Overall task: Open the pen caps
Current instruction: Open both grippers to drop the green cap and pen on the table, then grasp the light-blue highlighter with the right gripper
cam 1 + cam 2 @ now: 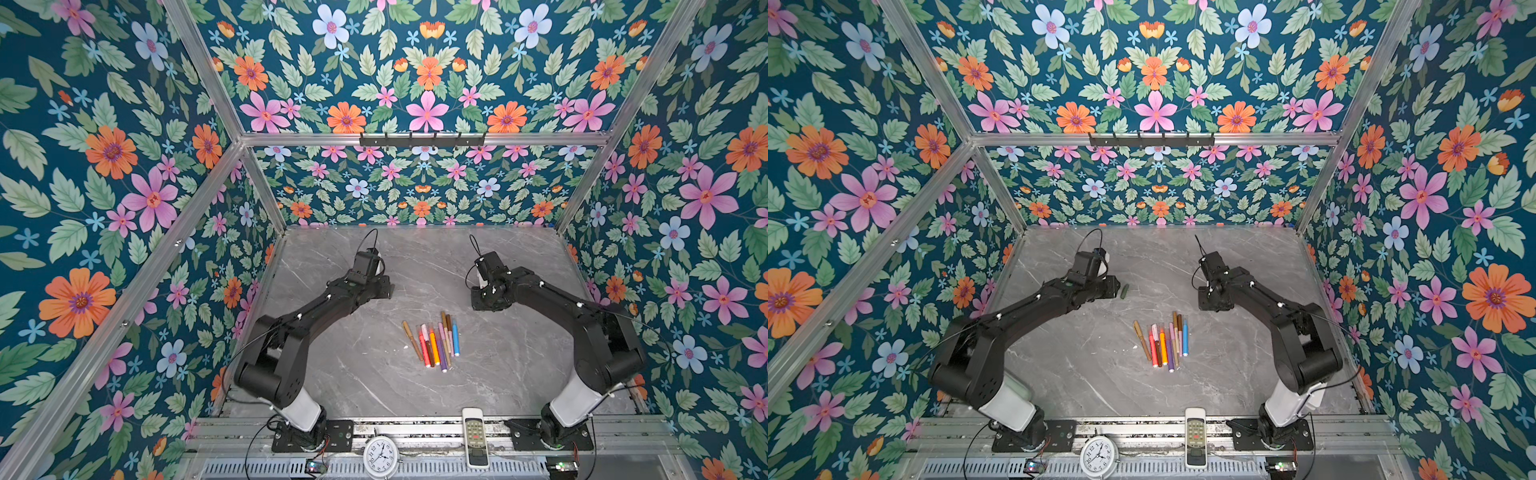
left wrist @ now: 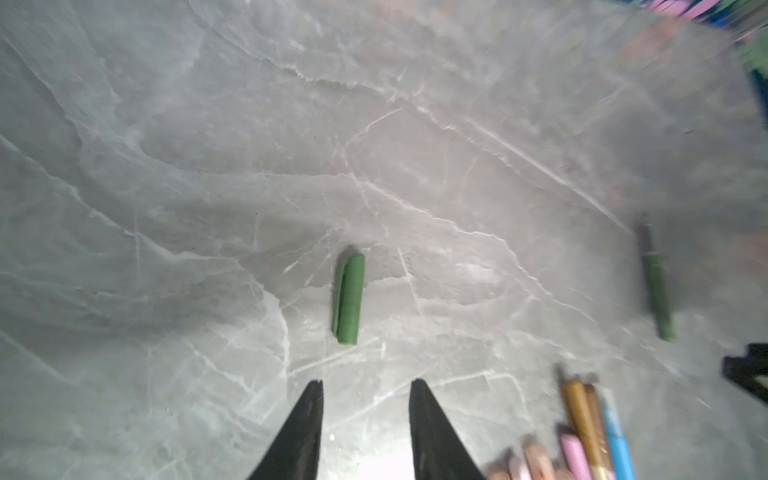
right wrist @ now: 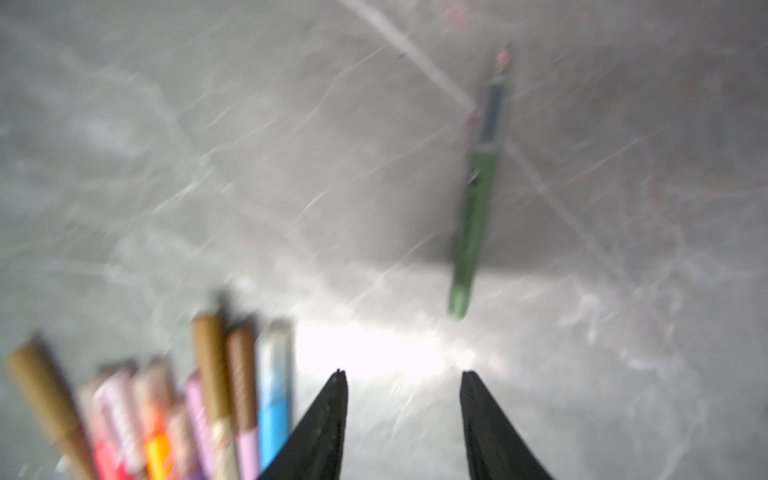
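A short ribbed green cap with a clip lies alone on the grey marbled table, just beyond the left gripper, whose jaws stand apart and hold nothing. Its green pen, dark tip bared, lies well apart from the cap, ahead of the right gripper, which is likewise parted and empty. The other pens, in tan, brown, pink, red, orange, purple and blue, lie capped side by side mid-table between the arms. Print on their barrels is too blurred to read. At the front edge a clock shows numerals beside a white remote control.
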`<state>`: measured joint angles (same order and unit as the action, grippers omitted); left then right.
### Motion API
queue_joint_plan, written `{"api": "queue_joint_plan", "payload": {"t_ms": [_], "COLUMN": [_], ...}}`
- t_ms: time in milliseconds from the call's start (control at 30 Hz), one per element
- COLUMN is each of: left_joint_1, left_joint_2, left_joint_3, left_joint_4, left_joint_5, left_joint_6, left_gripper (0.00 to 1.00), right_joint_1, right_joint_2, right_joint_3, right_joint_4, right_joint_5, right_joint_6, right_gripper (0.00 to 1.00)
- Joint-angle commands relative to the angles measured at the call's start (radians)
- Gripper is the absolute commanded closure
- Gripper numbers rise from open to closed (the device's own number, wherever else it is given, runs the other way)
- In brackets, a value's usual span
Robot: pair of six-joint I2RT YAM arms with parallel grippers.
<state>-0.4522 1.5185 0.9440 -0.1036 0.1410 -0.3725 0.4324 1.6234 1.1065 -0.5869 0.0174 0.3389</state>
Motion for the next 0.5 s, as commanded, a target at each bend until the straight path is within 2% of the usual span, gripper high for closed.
{"api": "queue_joint_plan", "payload": {"t_ms": [0, 133, 300, 400, 467], "left_joint_1": [-0.001, -0.002, -0.001, -0.001, 0.000], "left_joint_2": [-0.106, -0.240, -0.362, -0.398, -0.416], "left_joint_3": [-0.117, -0.280, -0.448, -0.499, -0.523], "left_joint_4": [0.136, 0.207, 0.242, 0.266, 0.303], "left_joint_5": [0.065, 0.037, -0.118, -0.142, -0.118], "left_joint_6": [-0.022, -0.004, 0.022, 0.031, 0.035], "left_gripper": [0.61, 0.63, 0.62, 0.61, 0.59], "right_joint_1": [0.063, 0.144, 0.230, 0.252, 0.253], "right_joint_2": [-0.059, -0.114, -0.126, -0.133, -0.134], "right_joint_3": [-0.097, -0.232, -0.297, -0.313, -0.319], "right_joint_4": [0.022, 0.107, 0.175, 0.188, 0.185], "right_joint_5": [-0.055, -0.129, -0.150, -0.142, -0.135], "right_joint_6": [0.058, 0.165, 0.247, 0.281, 0.292], "right_gripper": [0.57, 0.62, 0.63, 0.63, 0.63]}}
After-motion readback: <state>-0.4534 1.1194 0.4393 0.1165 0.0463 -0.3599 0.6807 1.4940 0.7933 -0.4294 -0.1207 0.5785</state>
